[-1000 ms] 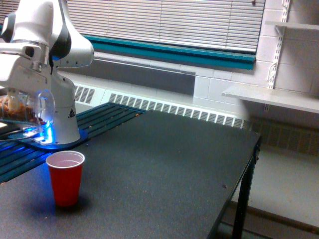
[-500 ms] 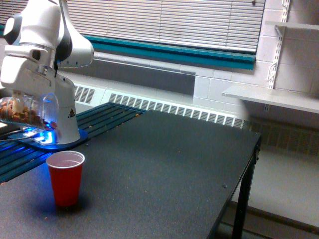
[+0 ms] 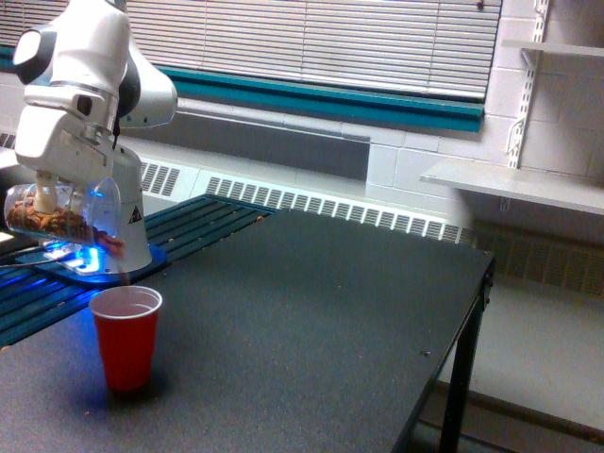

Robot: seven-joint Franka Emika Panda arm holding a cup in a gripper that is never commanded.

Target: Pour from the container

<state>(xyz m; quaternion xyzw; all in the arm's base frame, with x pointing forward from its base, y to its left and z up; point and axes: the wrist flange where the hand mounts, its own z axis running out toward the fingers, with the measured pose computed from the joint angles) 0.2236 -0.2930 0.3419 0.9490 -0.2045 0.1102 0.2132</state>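
Dark tabletop (image 3: 311, 311) carries our opaque red plastic cup (image 3: 125, 337). Above it, our gripper (image 3: 45, 201) clamps the tilted clear plastic container (image 3: 64, 214) of brown pieces.

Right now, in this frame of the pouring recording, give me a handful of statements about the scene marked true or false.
1. The container lies tilted nearly on its side. True.
2. The red cup lies tipped over on the table. False: it stands upright.
3. Brown pieces show inside the container. True.
4. The container sits directly to the exterior view's right of the red cup. False: it hangs above it, towards the left.
5. The container rests on the table. False: the gripper holds it in the air.
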